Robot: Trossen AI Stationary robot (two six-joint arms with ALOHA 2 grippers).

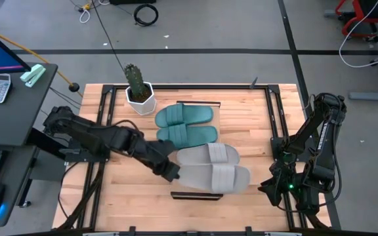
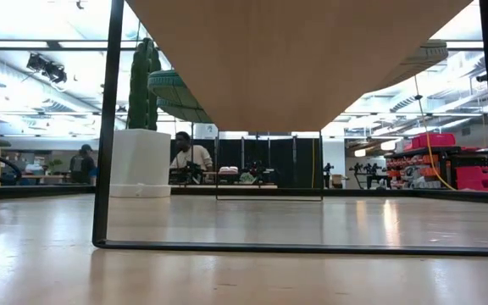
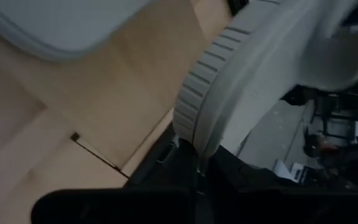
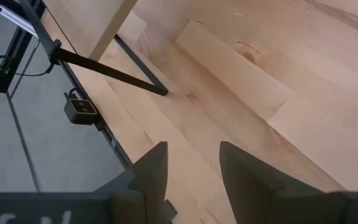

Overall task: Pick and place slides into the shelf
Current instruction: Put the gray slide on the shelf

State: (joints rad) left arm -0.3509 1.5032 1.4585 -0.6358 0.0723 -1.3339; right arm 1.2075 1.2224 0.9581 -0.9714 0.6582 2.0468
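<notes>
Wooden table (image 1: 110,196), potted cactus (image 1: 136,88) behind slides (image 1: 199,147), left gripper (image 1: 171,173) clamping grey slide (image 1: 215,177), right gripper (image 4: 191,168) parted, empty.

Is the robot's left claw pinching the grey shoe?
Yes. The left gripper is shut on the grey slide, pinching its end edge.

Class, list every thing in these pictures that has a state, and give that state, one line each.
Teal slides: both lying flat on the shelf, side by side.
Far grey slide: flat on the shelf.
Near grey slide: held above the shelf, heel pinched.
Left pincer: shut on the near grey slide.
Right pincer: open, empty, over the table's right edge.
Cactus pot: upright.
</notes>
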